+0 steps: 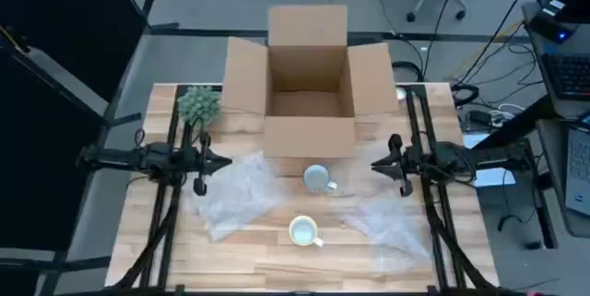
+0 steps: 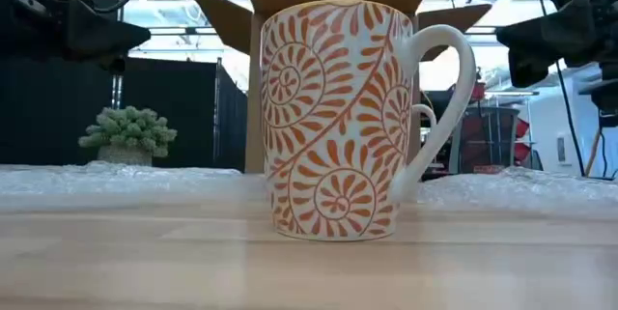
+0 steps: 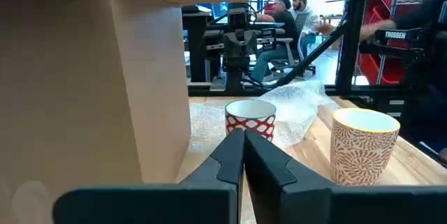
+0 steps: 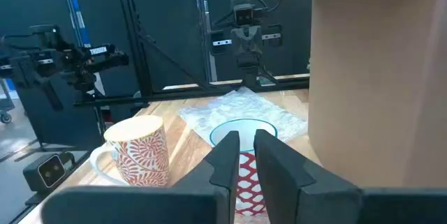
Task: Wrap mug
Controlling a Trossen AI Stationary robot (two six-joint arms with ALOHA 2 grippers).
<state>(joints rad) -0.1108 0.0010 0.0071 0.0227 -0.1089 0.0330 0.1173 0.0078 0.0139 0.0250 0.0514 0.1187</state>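
Two mugs stand upright on the wooden table. An orange-spiral mug [image 1: 304, 231] [image 2: 338, 122] is near the front edge, and a red-lattice mug [image 1: 318, 179] [image 3: 250, 118] stands just in front of the box. One crumpled sheet of bubble wrap [image 1: 235, 195] lies flat to the left of the mugs and another [image 1: 387, 222] to the right. My left gripper [image 1: 221, 160] [image 3: 243, 137] hovers shut above the left sheet. My right gripper [image 1: 376, 162] [image 4: 244, 144] hovers at the right, its fingers a narrow gap apart, pointing at the red-lattice mug. Neither touches anything.
An open cardboard box [image 1: 309, 84] stands at the table's far middle, its flaps spread. A small green plant [image 1: 198, 104] sits at the far left. Arm frames run along both table sides. People sit in the room beyond the table.
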